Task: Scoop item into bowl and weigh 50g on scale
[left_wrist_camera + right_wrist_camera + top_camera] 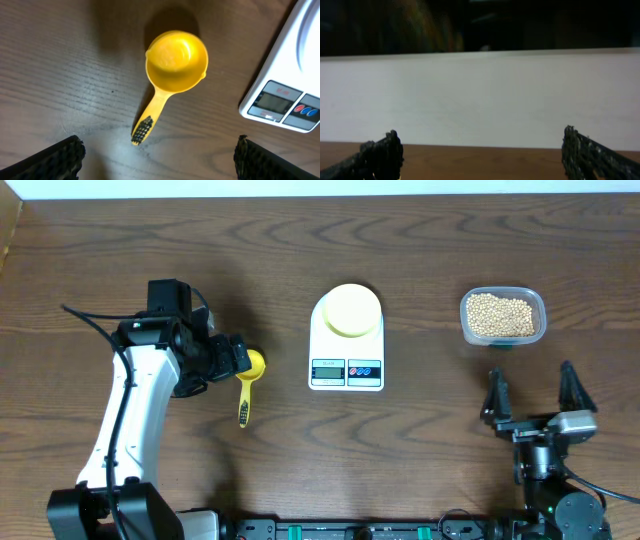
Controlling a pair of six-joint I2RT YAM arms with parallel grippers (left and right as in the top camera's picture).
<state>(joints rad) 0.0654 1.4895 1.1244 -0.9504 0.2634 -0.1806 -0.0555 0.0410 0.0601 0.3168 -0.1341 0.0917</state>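
Observation:
The pale yellow bowl (350, 310) sits on the white scale (346, 360) at the table's middle. The tan beans (501, 315) fill a clear tub (503, 294) at the right. A bright yellow scoop (248, 385) lies on the table left of the scale; it also shows in the left wrist view (172, 70), empty, handle toward the camera. My left gripper (157, 157) is open and hovers over the scoop. The scale's corner shows in that view (285, 95). My right gripper (531, 395) is open and empty, below the tub.
The right wrist view shows bare tabletop (480, 162) and a white wall (480, 95). The table's far edge runs along the top of the overhead view.

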